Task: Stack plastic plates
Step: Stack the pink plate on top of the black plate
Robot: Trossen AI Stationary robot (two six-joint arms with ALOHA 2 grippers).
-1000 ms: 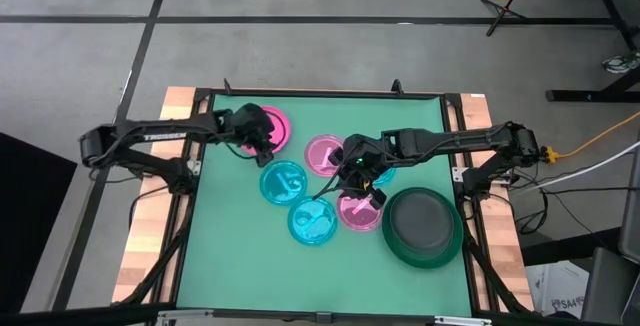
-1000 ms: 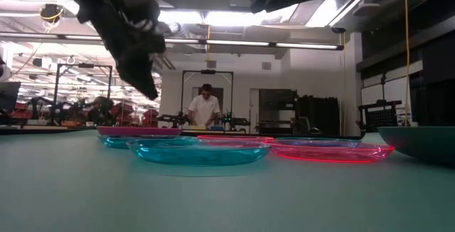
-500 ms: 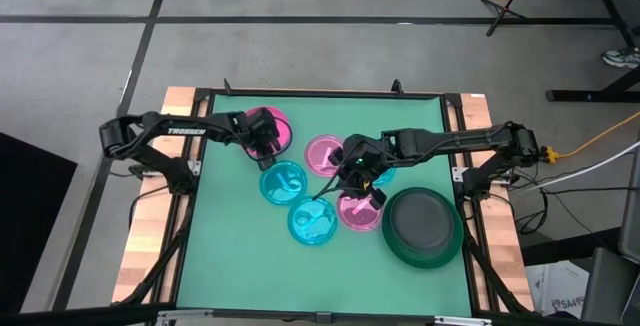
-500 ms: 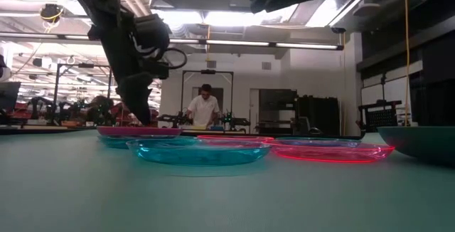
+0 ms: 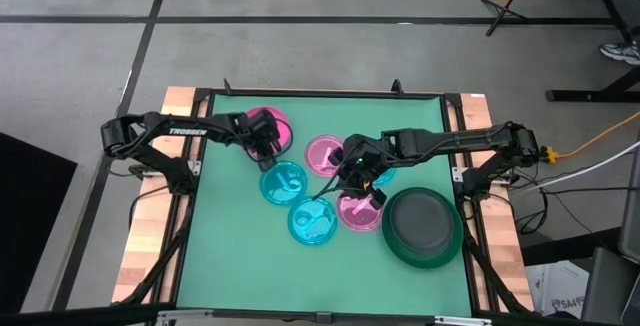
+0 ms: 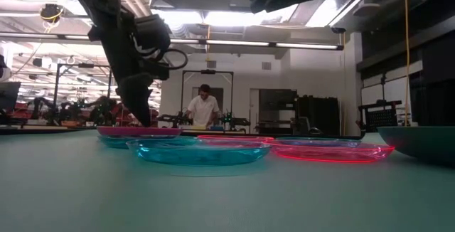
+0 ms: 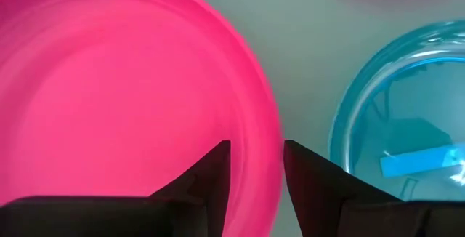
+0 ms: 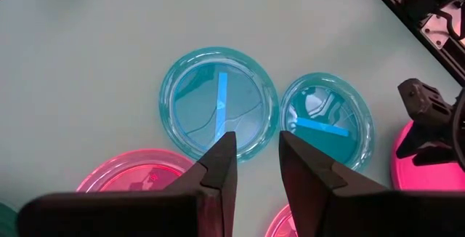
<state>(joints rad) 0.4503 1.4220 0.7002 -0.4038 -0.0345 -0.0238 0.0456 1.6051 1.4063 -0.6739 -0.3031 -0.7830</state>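
The hot pink plate [image 5: 272,124] lies flat near the table's far left. My left gripper [image 5: 265,146] is down at that plate's near rim [image 7: 267,157], open, with one finger inside the rim and one outside. My right gripper [image 5: 360,174] hovers high over the middle of the table, open by a narrow gap and holding nothing. Below it lie small translucent plates: cyan [image 5: 283,182], cyan [image 5: 313,221], pink [image 5: 325,154], pink [image 5: 358,211], and a cyan one [image 5: 383,174] partly hidden. The dark grey plate [image 5: 422,220] sits inside the large dark green plate [image 5: 400,251]. My left gripper comes down from above on the hot pink plate's near rim [image 7: 270,131], one finger [image 7: 218,175] over the plate's inside and the other [image 7: 312,182] outside it. The plate lies flat on the table. Whether the fingers touch the rim I cannot tell.
The small plates crowd the table's middle, some touching. Free green mat lies along the near edge [image 5: 250,276] and the far right [image 5: 410,116]. A black frame borders the table. A person [image 6: 205,109] stands far off in the room behind.
My left gripper has come down from above the table onto the hot pink plate's near rim, shifting slightly toward the right. No plate has moved.
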